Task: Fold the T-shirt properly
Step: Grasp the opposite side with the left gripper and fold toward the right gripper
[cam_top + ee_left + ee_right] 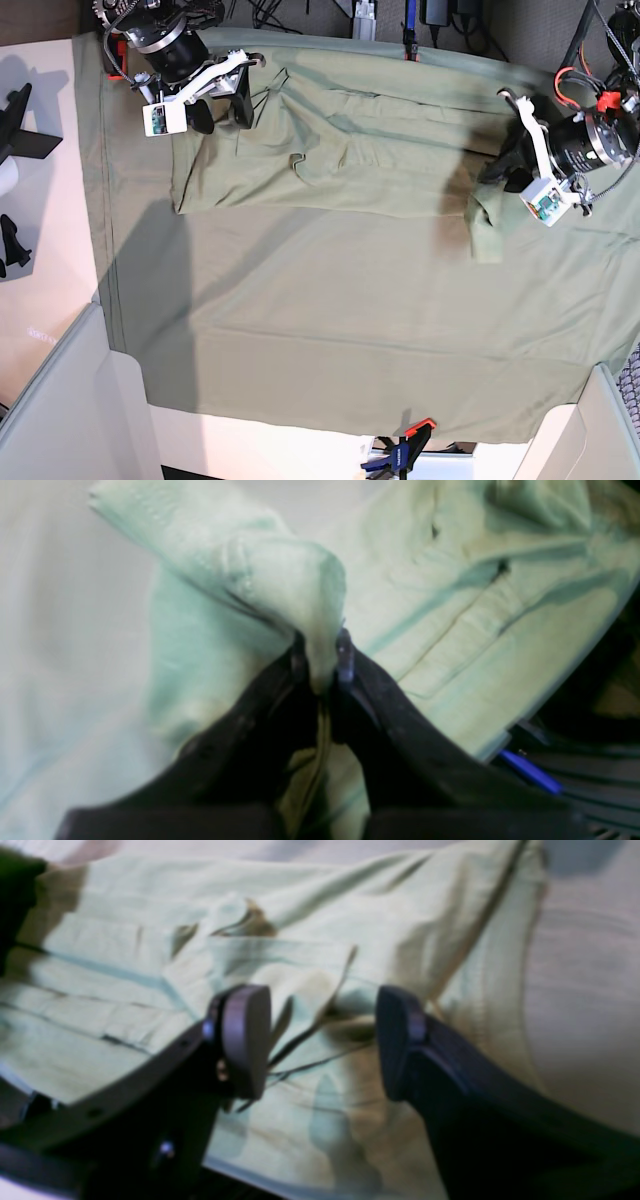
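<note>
1. The left wrist view alone shows the left gripper [322, 662] pinched tight on a raised fold of the T-shirt [450, 630].
2. The right wrist view shows the right gripper [325, 1040] spread wide above the cloth — nothing between its jaws.
3. In the base view the T-shirt [340, 150] lies at 12 o'clock on the green sheet [330, 340], its long axis running from 9 to 3 — which end is the neck I cannot tell.

T-shirt [330, 150] showing as soft matt cotton cloth, creasing. Sheet [330, 330] beneath reading as matt woven cloth, smoother. Left tool [322, 660] and right tool [322, 1040] looking like matt dark plastic.
</note>
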`<move>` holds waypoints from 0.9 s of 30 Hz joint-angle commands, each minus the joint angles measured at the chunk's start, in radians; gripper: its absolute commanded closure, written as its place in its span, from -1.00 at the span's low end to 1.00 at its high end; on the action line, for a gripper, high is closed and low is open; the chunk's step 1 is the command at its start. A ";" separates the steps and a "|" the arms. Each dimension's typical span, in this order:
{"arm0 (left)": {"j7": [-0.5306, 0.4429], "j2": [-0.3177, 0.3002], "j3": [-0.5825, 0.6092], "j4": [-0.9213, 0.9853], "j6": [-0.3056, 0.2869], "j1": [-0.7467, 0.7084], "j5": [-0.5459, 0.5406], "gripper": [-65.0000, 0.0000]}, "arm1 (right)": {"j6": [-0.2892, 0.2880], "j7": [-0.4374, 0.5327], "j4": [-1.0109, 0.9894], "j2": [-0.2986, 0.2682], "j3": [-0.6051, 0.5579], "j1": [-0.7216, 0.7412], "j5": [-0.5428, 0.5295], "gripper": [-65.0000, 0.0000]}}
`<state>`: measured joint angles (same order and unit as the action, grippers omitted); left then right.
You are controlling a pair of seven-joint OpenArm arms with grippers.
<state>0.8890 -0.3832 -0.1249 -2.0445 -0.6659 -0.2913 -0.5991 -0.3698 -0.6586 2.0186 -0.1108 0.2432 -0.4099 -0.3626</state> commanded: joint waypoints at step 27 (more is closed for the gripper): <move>-0.029 0.154 0.225 0.126 -0.032 0.080 -0.336 -0.07 | 0.000 0.023 0.018 -0.005 0.126 0.006 -0.159 -0.04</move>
<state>0.8768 -0.2295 0.1009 -1.8996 -0.6819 -0.2211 -0.9207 -0.3698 -0.6594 2.0186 -0.1097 0.3618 -0.4095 -0.5091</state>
